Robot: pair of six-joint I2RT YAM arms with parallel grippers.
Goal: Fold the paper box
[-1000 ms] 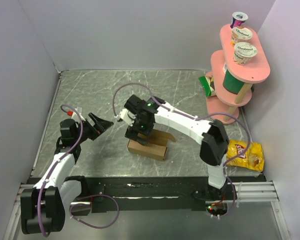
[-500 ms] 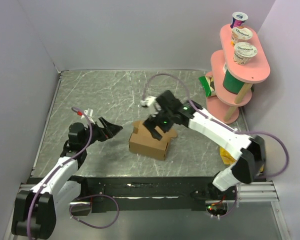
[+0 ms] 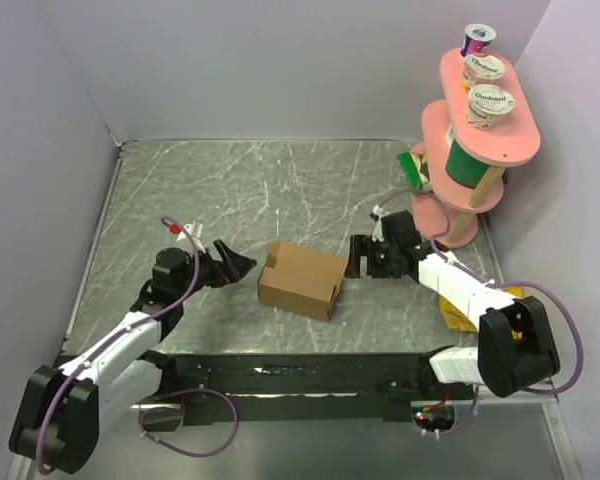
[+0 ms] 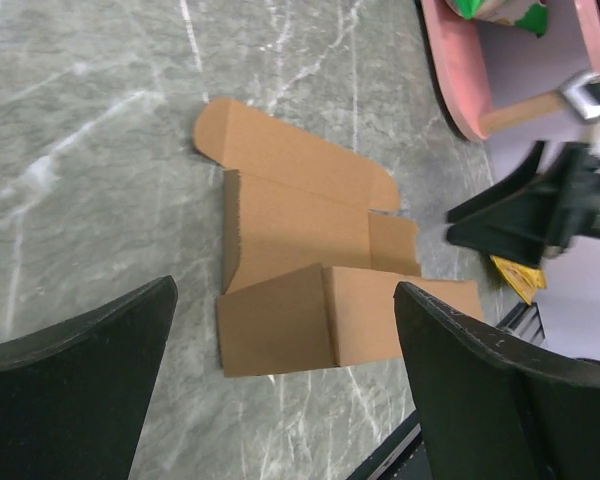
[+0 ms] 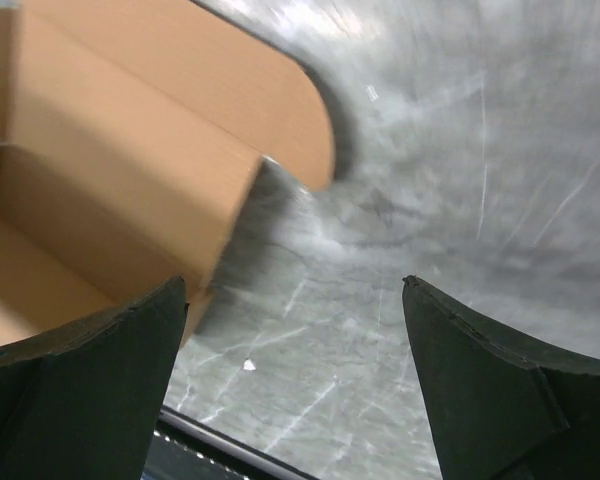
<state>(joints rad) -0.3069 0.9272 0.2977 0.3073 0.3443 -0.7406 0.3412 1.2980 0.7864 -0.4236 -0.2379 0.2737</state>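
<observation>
The paper box (image 3: 302, 280) sits near the middle of the grey marbled bench (image 3: 210, 190), slightly toward the near edge. It is partly formed: some walls stand up around an open inside, and in the left wrist view a long flap with rounded corners lies flat on the bench beside it.

The left hand (image 3: 235, 267) is just beside the box's left end and not touching it, with its 2 fingers spread wide and the box framed between them. The right hand (image 3: 358, 258) is just beside the box's right end, also spread wide and holding nothing. Its wrist view shows a box corner and the rounded flap close ahead of its left finger (image 5: 90, 370).

A pink stand (image 3: 475, 130) with 3 tiers rises at the far right, near and behind the right hand. 3 yogurt cups (image 3: 491, 105) stand in a row on its upper tier, and a green can (image 3: 468, 165) stands on the middle one. A green packet (image 3: 412, 168) leans at the stand's left side. A yellow snack bag (image 3: 453, 312) lies on the bench under the right arm's forearm, mostly hidden by it.
</observation>
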